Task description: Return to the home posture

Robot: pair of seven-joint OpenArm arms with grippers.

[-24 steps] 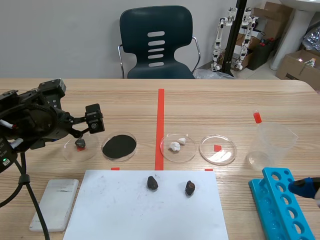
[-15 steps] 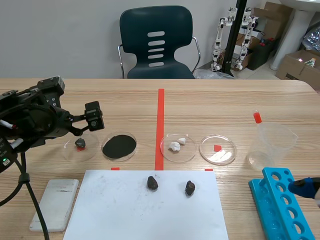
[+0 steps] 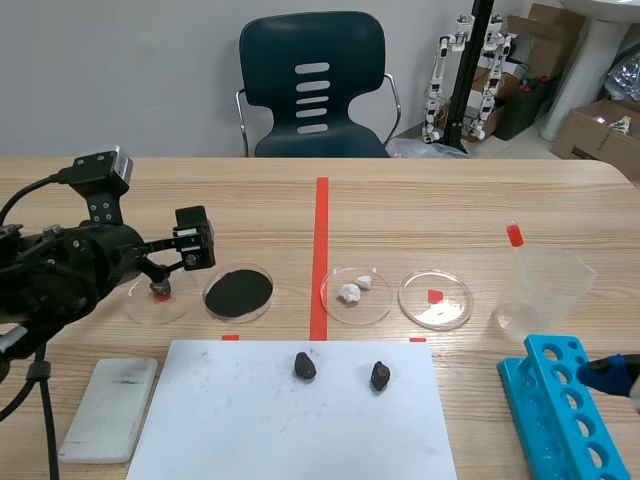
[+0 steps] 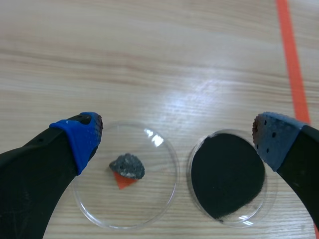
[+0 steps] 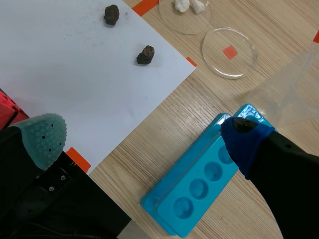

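While both the left gripper point(image 4: 179, 134) and right gripper point(image 5: 143, 137) stand spread, the left hovers over the leftmost petri dish point(image 3: 176, 308).

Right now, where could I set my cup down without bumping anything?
Free: the bare wood beyond the four dishes, both sides of the red tape line. Crowded: the near edge, with white sheet, blue rack and beaker.

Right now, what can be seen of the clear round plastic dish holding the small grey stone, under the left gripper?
The clear round dish looks like thin transparent plastic, shallow, with a low rim catching glare. It sits flat on the wooden table. One small grey stone lies near its middle, over an orange-red tape square seen through the bottom. The left gripper hangs open above it. A round dish of black powder stands beside it, apart.
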